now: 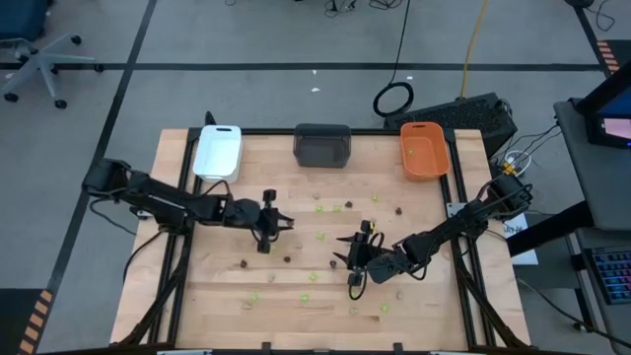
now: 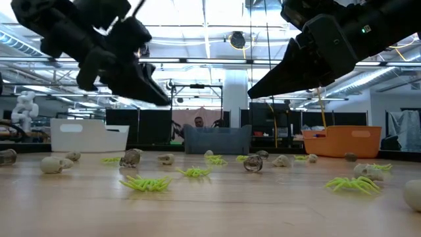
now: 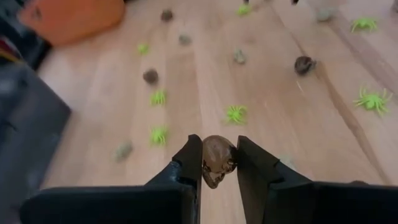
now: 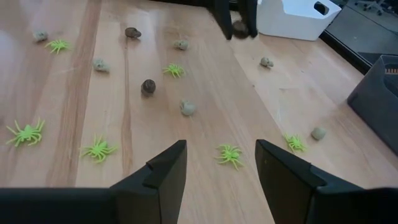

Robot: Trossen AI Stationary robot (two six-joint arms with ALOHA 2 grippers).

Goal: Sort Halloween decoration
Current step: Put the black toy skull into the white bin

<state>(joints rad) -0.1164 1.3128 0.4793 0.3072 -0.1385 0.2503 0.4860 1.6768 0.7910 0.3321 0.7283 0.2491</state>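
Left gripper (image 3: 219, 163) is above the wooden surface (image 1: 217, 296), on the white tray (image 1: 218, 151) side of the dark grey tray (image 1: 322, 145); its jaws are pinched on a dark brown skull piece (image 3: 217, 160). Right gripper (image 4: 221, 163) hangs nearer the orange tray (image 1: 425, 150) side, jaws spread wide, holding nothing. Green spiders (image 4: 231, 154), beige skulls (image 4: 188, 107) and dark pieces (image 4: 148, 86) lie scattered across the surface in front of the grey tray.
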